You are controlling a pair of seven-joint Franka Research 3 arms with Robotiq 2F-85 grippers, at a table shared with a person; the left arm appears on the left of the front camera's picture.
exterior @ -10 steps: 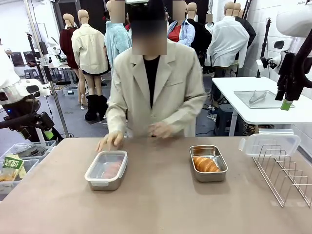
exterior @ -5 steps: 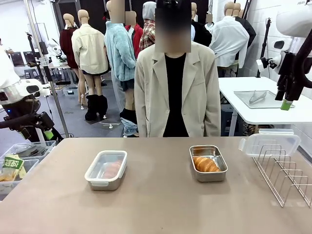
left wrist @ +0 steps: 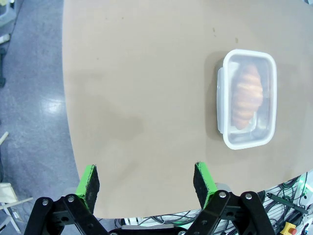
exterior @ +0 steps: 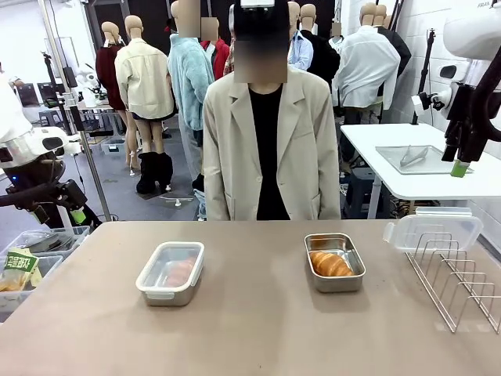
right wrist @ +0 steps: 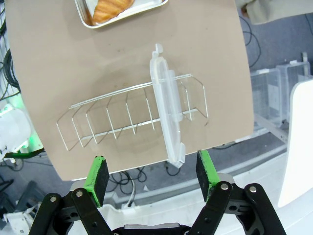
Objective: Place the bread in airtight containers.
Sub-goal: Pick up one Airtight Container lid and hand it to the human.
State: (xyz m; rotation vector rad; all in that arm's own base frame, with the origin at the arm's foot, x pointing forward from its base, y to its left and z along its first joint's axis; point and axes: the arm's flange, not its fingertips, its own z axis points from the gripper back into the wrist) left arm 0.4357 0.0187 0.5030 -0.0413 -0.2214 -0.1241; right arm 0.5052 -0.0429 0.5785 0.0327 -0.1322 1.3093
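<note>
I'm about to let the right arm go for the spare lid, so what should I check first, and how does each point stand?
1. Left container lidded, bread inside: ok.
2. Right container holds its bread: ok; uncovered: not ok.
3. Clear lid standing upright in the wire rack, reachable from above: ok.
4. Right pincer open and empty: ok.
5. Left pincer open, off the table edge: ok.
6. Person standing back, hands off the table: ok.

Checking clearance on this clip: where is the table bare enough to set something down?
Bare brown table runs along the near edge and between the lidded steel container and the open steel pan holding a croissant. The right end is crowded by the wire rack holding a clear plastic lid.
</note>
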